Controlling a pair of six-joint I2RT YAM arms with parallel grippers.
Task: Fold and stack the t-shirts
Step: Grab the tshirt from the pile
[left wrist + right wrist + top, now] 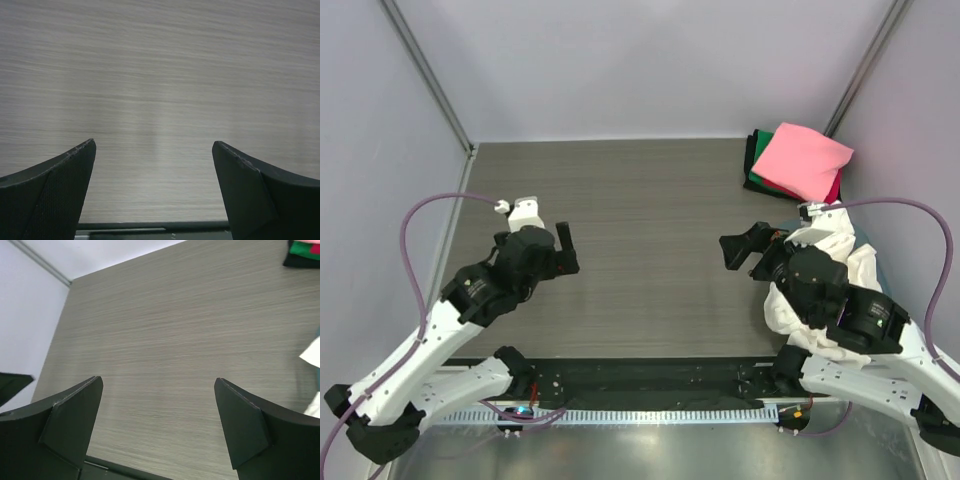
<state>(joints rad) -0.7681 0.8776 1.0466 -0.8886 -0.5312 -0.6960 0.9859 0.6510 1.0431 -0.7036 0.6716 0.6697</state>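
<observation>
A folded stack of t-shirts lies at the table's far right corner, with a pink one [802,160] on top and green [758,181], black and red layers under it. The right wrist view catches that stack [303,250] at its top right edge. A crumpled heap of cream-white t-shirts [842,252] lies at the right edge, partly hidden under the right arm, and a white corner [312,353] of it shows in the right wrist view. My left gripper [566,252] [154,142] hangs open over bare table on the left. My right gripper [739,251] [159,379] is open and empty just left of the white heap.
The grey wood-grain table [640,210] stretches between the two arms. White walls with metal corner posts [430,75] close it in at the back and sides. A black strip [650,375] runs along the near edge. Purple cables [415,215] loop from both wrists.
</observation>
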